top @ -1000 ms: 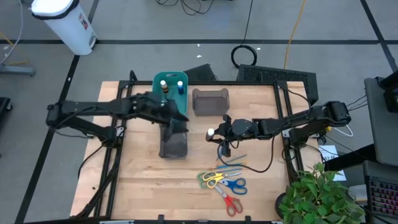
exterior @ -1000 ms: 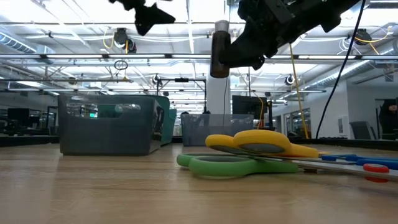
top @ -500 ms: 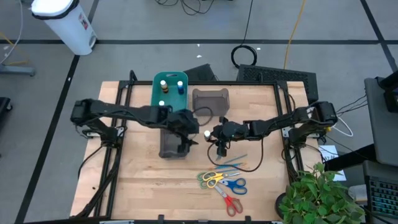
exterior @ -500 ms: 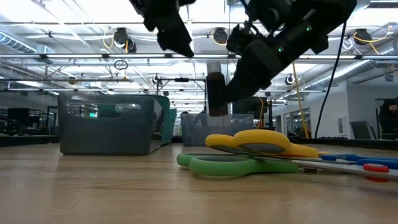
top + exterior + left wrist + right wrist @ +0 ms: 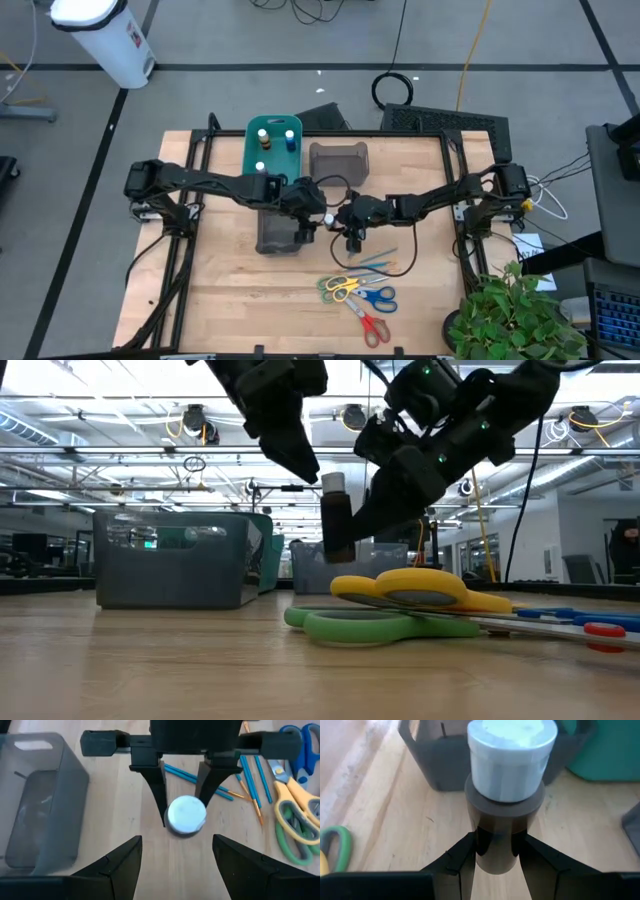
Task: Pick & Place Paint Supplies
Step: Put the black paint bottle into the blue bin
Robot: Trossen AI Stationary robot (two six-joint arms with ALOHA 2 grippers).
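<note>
The right gripper (image 5: 345, 217) has its two fingers closed tight on a small brown paint bottle (image 5: 337, 520) with a white cap. It holds the bottle by its dark body, around the middle, and the bottle stands straight up in the air. It hangs above the bare wood of the table (image 5: 230, 300), just beside the dark grey bin (image 5: 280, 232), on the side where the scissors lie.

The left gripper (image 5: 312, 212) is right next to the bottle, between it and the dark grey bin. Its fingers are spread wide and hold nothing. In the left wrist view the white cap shows between them, but they do not touch it (it looks like one arm may pass the bottle to the other, but that is only a guess).

The bottle looks small, light and hard. Its sides are smooth and round, so it could slip or turn in a loose grip. The best place to hold it is the middle of the body, squeezed from two sides, not the cap, which might come loose.

Near the dark grey bin, on the wood, lie the green and yellow scissors (image 5: 400, 605) and thin blue brushes (image 5: 200, 780)
</note>
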